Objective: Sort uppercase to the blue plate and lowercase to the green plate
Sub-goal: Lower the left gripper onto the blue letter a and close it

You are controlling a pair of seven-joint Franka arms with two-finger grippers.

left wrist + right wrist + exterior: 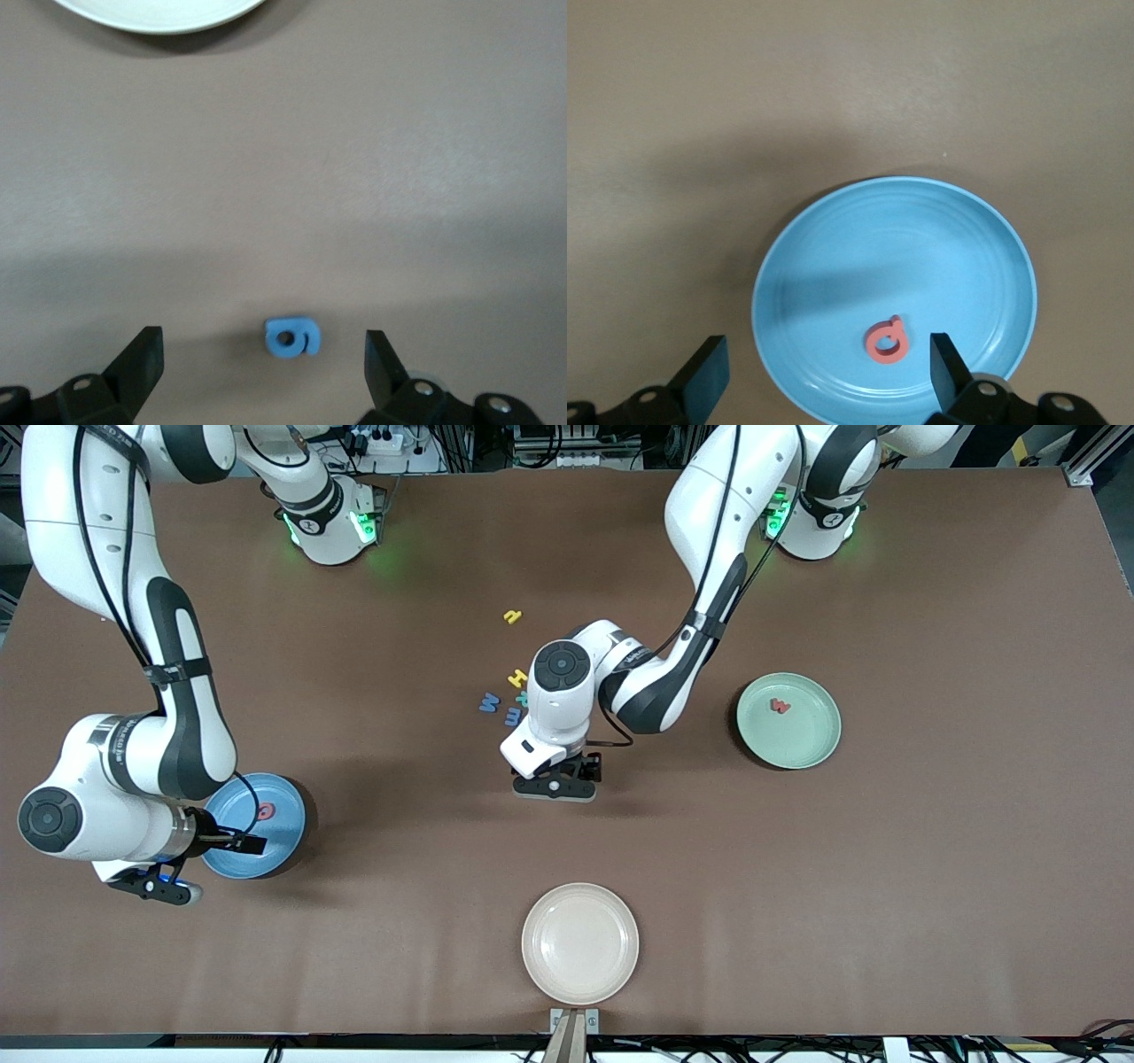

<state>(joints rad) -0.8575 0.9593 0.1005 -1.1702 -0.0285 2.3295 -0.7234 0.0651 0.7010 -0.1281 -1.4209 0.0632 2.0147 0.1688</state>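
Note:
My right gripper [824, 367] hangs open just above the blue plate [921, 239]. The red Q [886, 342] lies flat in that plate, free of the fingers. In the front view that gripper [232, 839] is over the plate [283, 837] at the right arm's end. My left gripper [263, 363] is open and low over the table, its fingers either side of the blue g-like letter [292, 338] without touching it. The green plate [797, 744] holds the red w [780, 706]. On the table lie the yellow H [517, 678], teal R [524, 698], blue M [489, 703] and blue m [512, 716].
A small yellow letter [512, 615] lies alone, farther from the front camera than the cluster. A beige plate [580, 943] sits near the table's front edge, and its rim [159, 13] shows in the left wrist view. The left gripper [556, 786] hides the g-like letter in the front view.

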